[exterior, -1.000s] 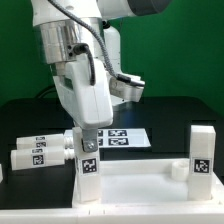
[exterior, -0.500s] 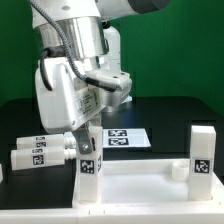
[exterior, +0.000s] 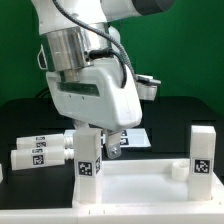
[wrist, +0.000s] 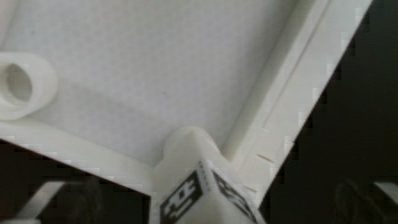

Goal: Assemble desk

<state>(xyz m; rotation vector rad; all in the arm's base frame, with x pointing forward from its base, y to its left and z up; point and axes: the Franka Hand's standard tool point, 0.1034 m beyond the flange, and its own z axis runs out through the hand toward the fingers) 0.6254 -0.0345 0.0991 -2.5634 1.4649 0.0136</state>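
Exterior view: the tool [exterior: 102, 140] hangs low over the near corner of the white tabletop [exterior: 140, 186], on the exterior view's left. Its jaws stand wide apart and grip nothing. In the wrist view they show only as dim dark shapes far out on either side of an upright leg [wrist: 196, 180], and neither one touches it. That upright leg [exterior: 88, 165] stands at the tabletop's corner with its black-and-white tag facing the exterior camera, and its top sits just under the tool.

The wrist view also shows the tabletop's raised rim [wrist: 294, 90] running away from the leg, and a round socket [wrist: 22, 85] at another corner of the recessed panel.

A second upright leg [exterior: 202, 152] stands on the tabletop at the exterior view's right, well apart from the tool. The tabletop lies flat on the black desk [exterior: 175, 112]. Two loose legs [exterior: 48, 146] lie on their sides on the desk, beside each other, at the exterior view's left. The marker board [exterior: 132, 137] lies behind the tabletop, partly hidden by the tool. The bulky white arm [exterior: 95, 90] fills the middle of the picture.
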